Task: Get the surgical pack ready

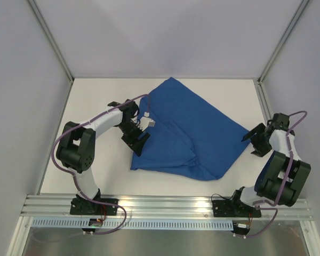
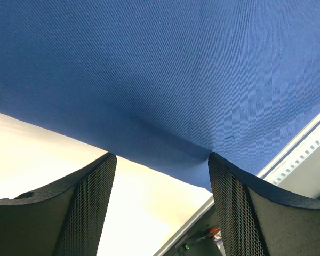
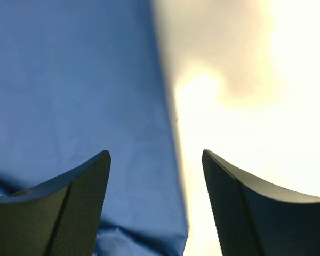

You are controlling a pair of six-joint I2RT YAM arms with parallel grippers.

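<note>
1. Blue drape (image 1: 188, 130) lies crumpled mid-surface (image 1: 96, 98);
2. Left pincer (image 1: 137, 141) at the drape's left edge, fingers wide apart, holding nothing;
3. Right pincer (image 1: 254, 141) at its right corner, likewise wide, empty.

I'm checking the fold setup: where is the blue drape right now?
In the top view the blue drape lies rumpled mid-table, between the left gripper at its left edge and the right gripper at its right corner.

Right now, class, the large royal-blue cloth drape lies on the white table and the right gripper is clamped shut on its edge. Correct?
No: the right gripper is open, jaws apart over the edge of the royal-blue cloth drape, as the right wrist view shows. The rest stands.
</note>
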